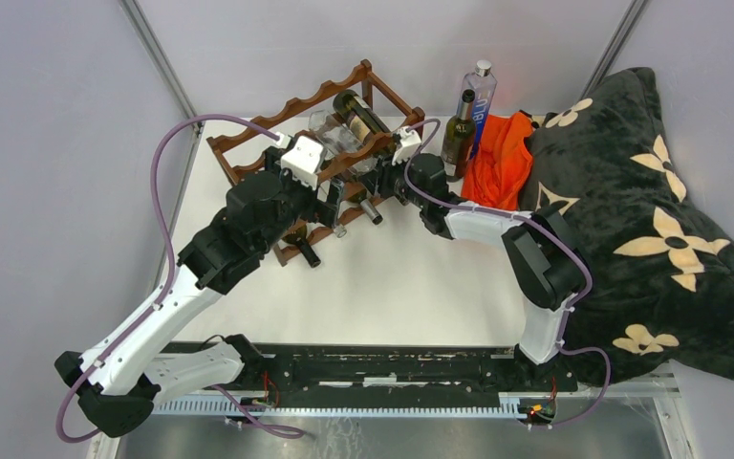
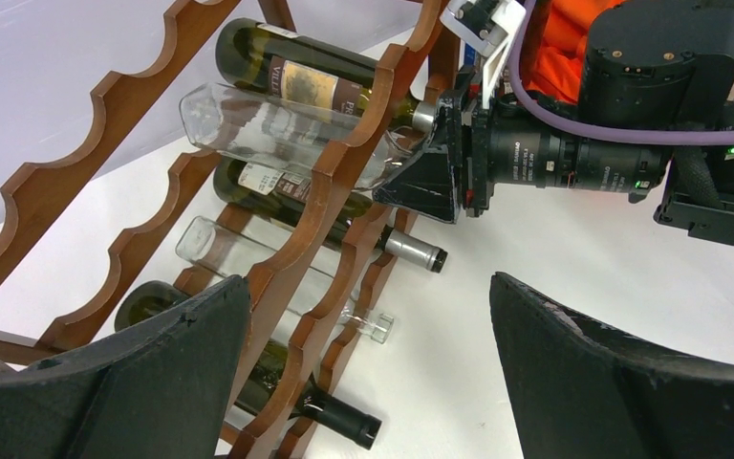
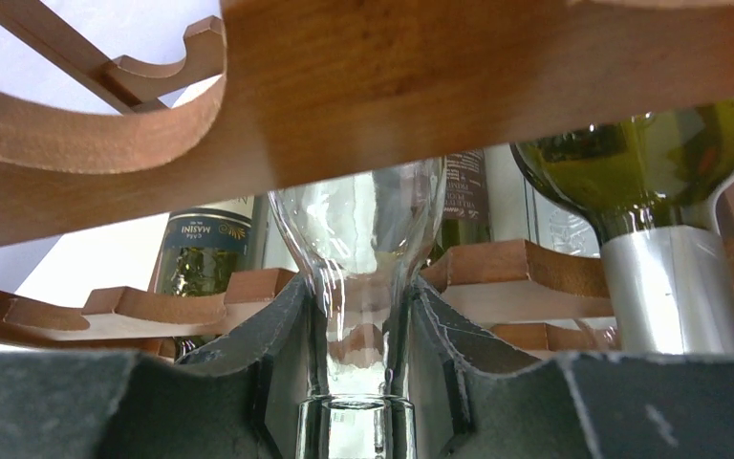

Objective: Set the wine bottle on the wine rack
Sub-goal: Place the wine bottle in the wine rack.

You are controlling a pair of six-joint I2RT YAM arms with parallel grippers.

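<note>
- One clear glass wine bottle (image 2: 268, 124) lies nearly level in the upper part of the reddish-brown wooden wine rack (image 2: 339, 182). Its body reaches back past the scalloped front rail and its neck pokes out at the front.
- Right gripper (image 3: 358, 296): both dark fingers (image 3: 258, 344) are clamped on that neck, just under the shoulder.
- Whether the body sits fully in its scallops cannot be told, because the front rail hides the contact.
- Neighbours are close. A dark green labelled bottle (image 2: 296, 72) lies just beside it and another green bottle (image 2: 258, 182) just below. A second clear bottle (image 2: 239, 258) and a dark bottle (image 2: 334, 416) lie lower down.
- Left gripper (image 2: 367, 282) hangs near the rack's front, fingers wide apart, holding nothing.
- Risk: releasing before the body rests in both scallops would likely let the smooth glass roll, or tip neck-down over the front rail.
- Risk: pushing in off-line could knock the green neighbour or shove the light rack across the white table (image 2: 554, 258).
- Risk: withdrawing the right fingers crookedly may drag the bottle out with them.
- Well apart, by an orange cloth (image 1: 502, 158), a dark upright bottle (image 1: 457, 134) and a tall blue-labelled bottle (image 1: 479, 96) stand.
</note>
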